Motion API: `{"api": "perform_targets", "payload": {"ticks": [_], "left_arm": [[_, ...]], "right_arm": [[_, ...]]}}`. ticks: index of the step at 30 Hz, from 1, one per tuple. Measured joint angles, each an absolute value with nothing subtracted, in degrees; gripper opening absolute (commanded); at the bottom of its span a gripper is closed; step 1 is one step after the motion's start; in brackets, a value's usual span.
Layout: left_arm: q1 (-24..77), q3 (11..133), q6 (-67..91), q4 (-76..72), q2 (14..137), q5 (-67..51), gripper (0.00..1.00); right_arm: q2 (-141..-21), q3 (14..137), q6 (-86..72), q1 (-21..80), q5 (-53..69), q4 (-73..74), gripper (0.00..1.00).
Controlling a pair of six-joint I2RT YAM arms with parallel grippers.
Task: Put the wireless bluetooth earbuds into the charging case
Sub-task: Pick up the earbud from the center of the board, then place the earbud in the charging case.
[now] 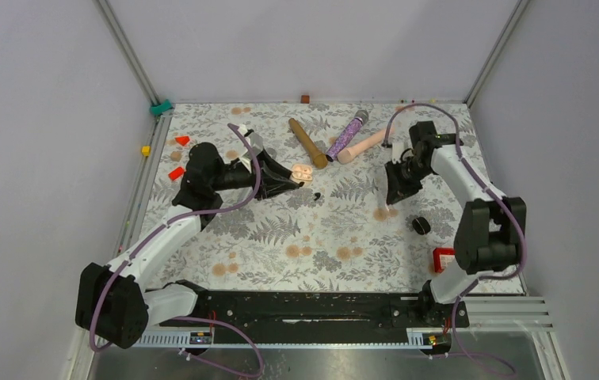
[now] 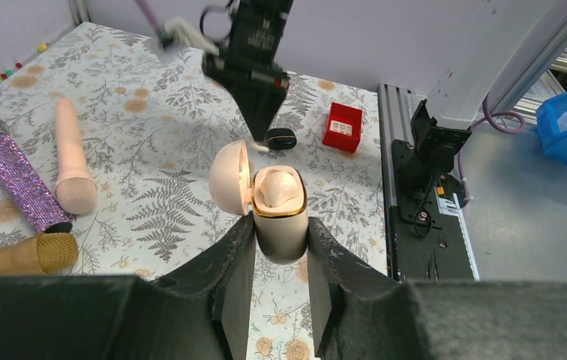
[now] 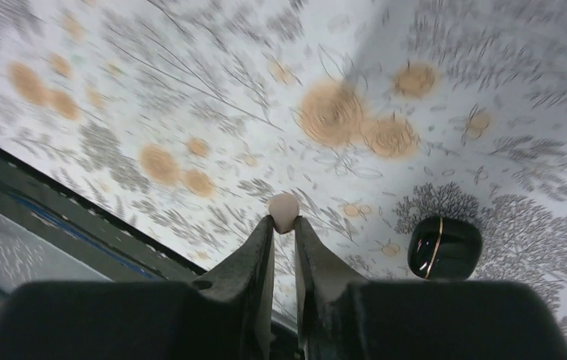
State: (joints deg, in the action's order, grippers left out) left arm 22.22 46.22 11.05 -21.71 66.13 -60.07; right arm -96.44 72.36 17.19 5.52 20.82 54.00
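Right gripper [image 3: 283,224] clamped on small pale earbud [image 3: 283,210] above table. Open charging case [image 2: 279,196] lies to its left - upright, mouth up, lid swung aside - pinched in left gripper [image 2: 279,246]. Right arm nearer.

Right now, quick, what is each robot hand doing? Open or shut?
Left gripper: shut on the open pink case.
Right gripper: shut on a tiny pink earbud.
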Motion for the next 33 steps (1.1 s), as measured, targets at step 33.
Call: {"api": "perform_targets", "payload": {"ticks": [33], "left_arm": [[25.0,38.8,19.7,-49.4,70.5,-61.1,0.00]], "right_arm": [[-60.7,54.3,-26.0,20.7,40.2,-15.9,0.10]]}}
